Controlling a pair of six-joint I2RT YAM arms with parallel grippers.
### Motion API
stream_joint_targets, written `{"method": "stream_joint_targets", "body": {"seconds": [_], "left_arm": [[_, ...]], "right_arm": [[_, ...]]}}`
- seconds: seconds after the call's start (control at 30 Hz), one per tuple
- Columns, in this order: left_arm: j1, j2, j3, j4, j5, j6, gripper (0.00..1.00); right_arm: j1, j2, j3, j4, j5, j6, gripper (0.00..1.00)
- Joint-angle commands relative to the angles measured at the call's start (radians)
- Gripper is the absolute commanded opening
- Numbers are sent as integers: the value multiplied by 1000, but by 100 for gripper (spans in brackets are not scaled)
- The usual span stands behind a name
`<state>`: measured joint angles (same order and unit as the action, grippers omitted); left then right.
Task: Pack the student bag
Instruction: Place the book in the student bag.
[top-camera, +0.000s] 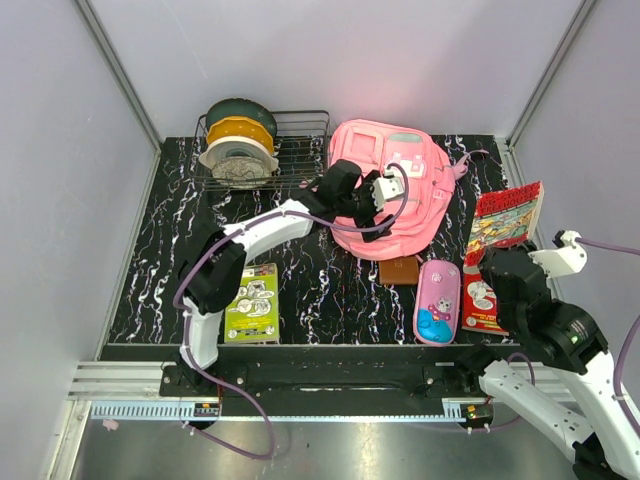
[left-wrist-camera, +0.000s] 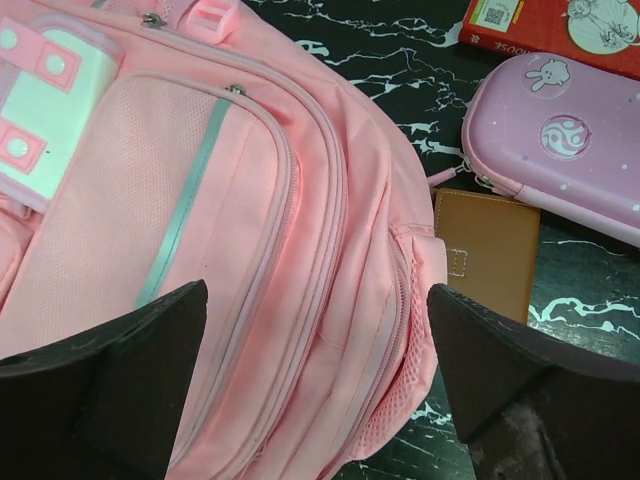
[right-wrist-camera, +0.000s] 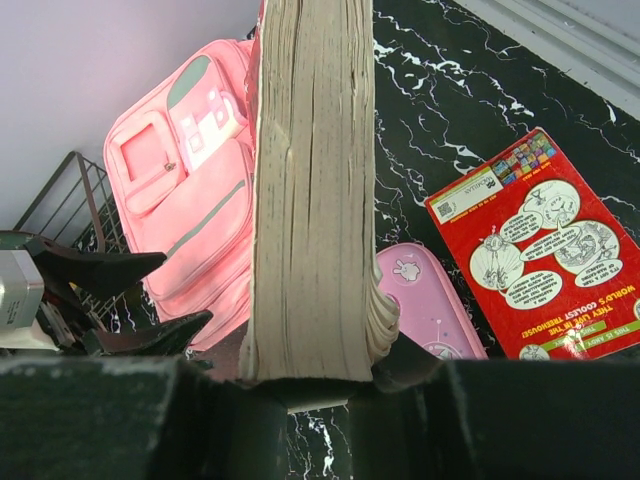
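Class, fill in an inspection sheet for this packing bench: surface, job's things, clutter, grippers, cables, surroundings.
Surface: black table with white veining.
Job's things: pink backpack lying flat, zips look closed; red book, pencil case, wallet and green book lie on the table.
Clutter: wire rack holding plates and bowls, at the far left.
Grippers: left gripper open above the backpack; right gripper shut on a thick book.
Cables: purple cable loops over the left gripper; another trails from the right arm.
Surroundings: grey walls on three sides; metal rail along the near edge.
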<state>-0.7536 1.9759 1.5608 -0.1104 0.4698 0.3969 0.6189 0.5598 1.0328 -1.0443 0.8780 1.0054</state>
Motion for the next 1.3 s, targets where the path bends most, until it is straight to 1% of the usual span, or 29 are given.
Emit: {"method": "stream_joint_targets", "body": {"seconds": [0.0, 0.13, 0.33, 0.37, 0.43, 0.47, 0.53, 0.57, 0.7, 0.83, 0.97, 1.0, 1.13, 1.2, 1.23, 1.27], "left_arm": [[0, 35, 48, 49, 58, -18, 94], [0, 63, 59, 34, 64, -23, 90], [-1, 112, 107, 2, 79, -26, 83], [-1, 118, 111, -2, 81, -27, 79], [-1, 133, 125, -6, 85, -29, 77], [-1, 138, 130, -12, 87, -29, 72], [-4, 150, 148, -46, 78, -17, 70], [-7, 150, 148, -52, 79, -7, 67], [-16, 123, 137, -78, 61, -3, 65], [-30, 55, 53, -9, 87, -6, 67], [-35, 70, 56, -23, 75, -6, 66], [-35, 89, 76, -47, 70, -3, 65], [-35, 112, 107, -64, 59, -10, 54], [-33, 110, 113, -57, 55, -13, 50], [-35, 110, 116, -55, 50, -18, 50], [-33, 110, 122, -55, 49, -20, 43]], "right_arm": [[1, 15, 18, 96, 41, -7, 0], [1, 22, 10, 141, 38, -31, 0], [1, 51, 26, 159, 29, -67, 0], [1, 52, 24, 161, 26, -68, 0], [1, 51, 18, 167, 26, -68, 0], [1, 48, 16, 168, 26, -67, 0], [1, 49, 15, 173, 26, -67, 0], [1, 51, 15, 175, 26, -68, 0], [1, 57, 13, 179, 29, -74, 0], [1, 63, 10, 188, 30, -76, 0], [1, 69, 13, 198, 33, -83, 0], [1, 71, 13, 198, 35, -83, 0], [1, 75, 13, 198, 29, -83, 0], [1, 77, 16, 201, 27, -83, 0], [1, 77, 15, 199, 27, -83, 0], [1, 77, 15, 202, 26, -83, 0]]}}
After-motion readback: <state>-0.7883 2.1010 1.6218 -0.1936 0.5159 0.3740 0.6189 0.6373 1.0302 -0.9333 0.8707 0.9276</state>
